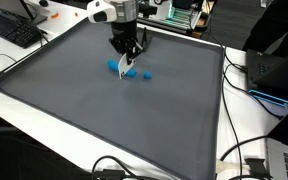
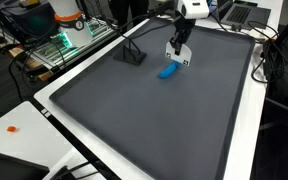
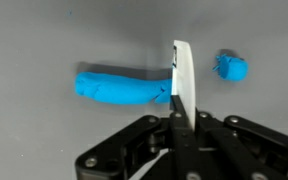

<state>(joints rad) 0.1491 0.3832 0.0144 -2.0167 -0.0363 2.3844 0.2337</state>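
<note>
Where my jaws clamp shut on the white blade [image 3: 181,75], the gripper [image 3: 181,122] holds it upright, thin edge toward the wrist camera. The blade meets one end of the blue roll [image 3: 119,87], which lies flat on the gray mat [image 3: 44,40]. From the wrist view I cannot tell whether the blade has gone through the roll or only presses against it. A small blue lump [image 3: 231,67] sits on the mat on the other side of the blade, near the roll's end but apart from it. In an exterior view the roll [image 1: 115,66] lies in the part of the mat [image 1: 104,115] closest to the arm's base, well away from the mat's near edge. There the gripper [image 1: 127,52] hangs straight above it and the lump [image 1: 146,73] sits just beside it. In the exterior view from the opposite corner, the roll [image 2: 168,71] shows as a short blue bar under the gripper [image 2: 179,52], and the rest of the mat [image 2: 154,125] stretches toward the camera. A small black stand [image 2: 131,55] rests on the mat near its far edge, apart from the roll. The mat lies on a white table [image 1: 242,120]. Off the mat, a black keyboard [image 1: 12,30] lies past one corner, dark cables [image 1: 246,88] trail along one side, and a tiny orange object [image 2: 12,128] sits beyond the opposite edge.
</note>
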